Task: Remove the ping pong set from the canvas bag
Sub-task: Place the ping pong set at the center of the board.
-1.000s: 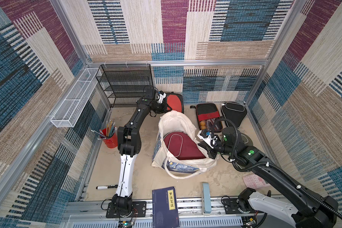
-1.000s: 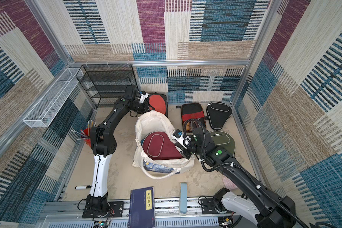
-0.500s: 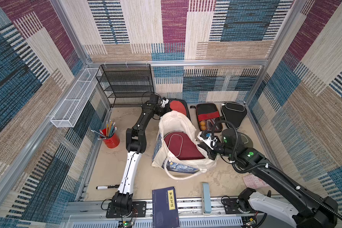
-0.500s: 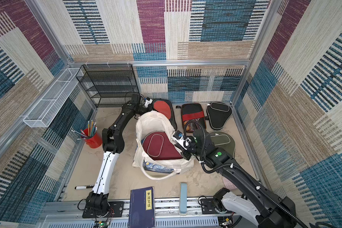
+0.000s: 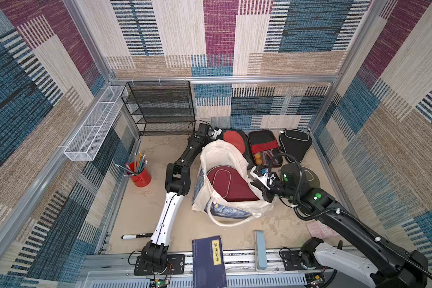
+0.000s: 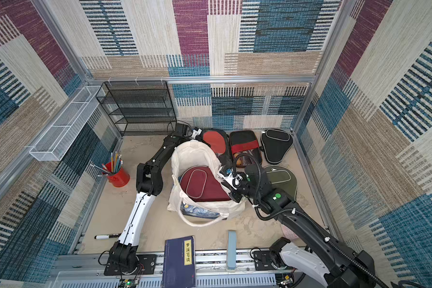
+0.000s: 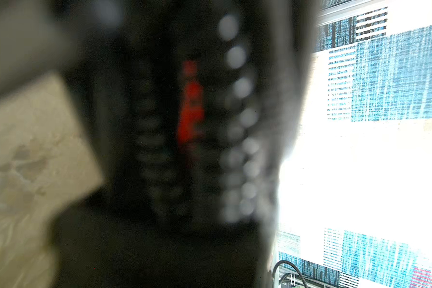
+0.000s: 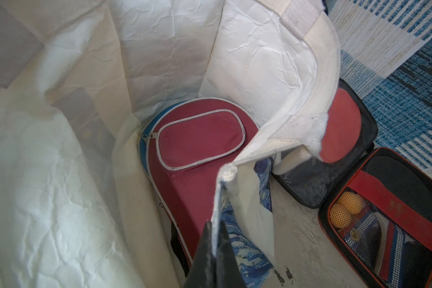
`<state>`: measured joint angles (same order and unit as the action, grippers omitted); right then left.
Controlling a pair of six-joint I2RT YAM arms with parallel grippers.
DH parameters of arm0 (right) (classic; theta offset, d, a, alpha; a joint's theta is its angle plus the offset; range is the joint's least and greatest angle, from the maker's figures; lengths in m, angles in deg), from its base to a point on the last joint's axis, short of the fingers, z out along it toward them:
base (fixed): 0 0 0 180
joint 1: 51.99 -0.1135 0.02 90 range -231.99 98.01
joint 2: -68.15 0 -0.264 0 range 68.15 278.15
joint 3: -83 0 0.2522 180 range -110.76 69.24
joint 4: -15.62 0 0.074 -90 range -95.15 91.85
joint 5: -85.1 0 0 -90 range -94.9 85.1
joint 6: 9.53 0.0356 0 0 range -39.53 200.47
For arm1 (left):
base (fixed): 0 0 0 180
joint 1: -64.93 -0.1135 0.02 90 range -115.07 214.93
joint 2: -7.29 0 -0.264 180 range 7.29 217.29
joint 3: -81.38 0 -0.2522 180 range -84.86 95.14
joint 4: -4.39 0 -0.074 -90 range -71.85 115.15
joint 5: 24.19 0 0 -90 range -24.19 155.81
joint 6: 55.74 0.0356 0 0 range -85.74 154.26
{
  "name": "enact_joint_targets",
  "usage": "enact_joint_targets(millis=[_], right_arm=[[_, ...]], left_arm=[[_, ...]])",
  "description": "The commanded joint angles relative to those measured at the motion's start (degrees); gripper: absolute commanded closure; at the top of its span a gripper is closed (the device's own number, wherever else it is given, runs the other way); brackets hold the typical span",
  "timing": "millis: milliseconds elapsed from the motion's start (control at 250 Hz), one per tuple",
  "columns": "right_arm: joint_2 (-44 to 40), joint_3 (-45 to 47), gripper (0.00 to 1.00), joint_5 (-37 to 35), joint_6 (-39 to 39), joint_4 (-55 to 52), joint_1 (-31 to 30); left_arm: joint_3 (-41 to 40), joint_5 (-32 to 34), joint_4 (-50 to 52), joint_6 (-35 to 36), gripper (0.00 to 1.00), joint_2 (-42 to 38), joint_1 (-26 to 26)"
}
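The canvas bag [image 5: 222, 154] [image 6: 192, 154] lies open mid-table with a maroon case [image 5: 230, 182] [image 8: 200, 139] inside, and a blue case [image 8: 145, 129] peeks out under it. My right gripper [image 5: 256, 185] [image 8: 216, 232] is shut on the bag's right rim and holds it open. My left gripper [image 5: 218, 132] [image 6: 197, 132] is behind the bag, shut on a black case showing a red paddle [image 5: 232, 141] [image 8: 344, 124]. That case fills the blurred left wrist view. An open black-and-red case [image 5: 263, 147], a black case [image 5: 294, 143] and an olive case [image 6: 281, 177] lie on the table.
A black mesh shelf [image 5: 160, 109] stands at the back left and a white wire basket [image 5: 92, 127] hangs on the left wall. A red pencil cup [image 5: 140, 175], a marker [image 5: 135, 236], a dark blue book [image 5: 208, 259], a pale blue bar [image 5: 260, 249] and a pink calculator [image 5: 319, 229] sit around the arms.
My left arm has swung right, carrying the case with the red paddle toward the black-and-red case. The right gripper has kept its hold on the bag's rim.
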<state>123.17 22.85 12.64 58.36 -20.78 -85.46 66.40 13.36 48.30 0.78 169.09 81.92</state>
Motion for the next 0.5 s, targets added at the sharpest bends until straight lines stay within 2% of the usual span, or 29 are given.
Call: enact_joint_targets(millis=[0, 124, 180, 300, 384, 496], right_arm=[[-0.51, 0.51, 1.0, -1.15, 0.22, -0.75, -0.1], [-0.55, 0.47, 1.0, -1.36, 0.27, -0.57, -0.1], [-0.53, 0.35, 1.0, -1.45, 0.26, -0.58, -0.1], [-0.45, 0.34, 1.0, -1.72, 0.14, -0.57, -0.1], [-0.36, 0.29, 1.0, -1.8, 0.14, -0.6, -0.1], [-0.28, 0.16, 1.0, -1.96, 0.12, -0.77, -0.1]], left_arm=[[-0.26, 3.96, -2.24, 0.9, 0.77, -0.05, 0.03], [-0.62, 6.03, 0.13, 2.93, 0.52, -1.34, 0.05], [-0.69, 7.74, 2.45, 4.79, 0.37, -2.28, -0.09], [-0.65, 11.88, 7.83, 9.23, 0.15, -4.65, -0.08], [-0.77, 14.65, 10.89, 12.28, 0.03, -6.39, -0.12], [-0.86, 16.37, 13.15, 14.67, 0.0, -8.82, -0.16]])
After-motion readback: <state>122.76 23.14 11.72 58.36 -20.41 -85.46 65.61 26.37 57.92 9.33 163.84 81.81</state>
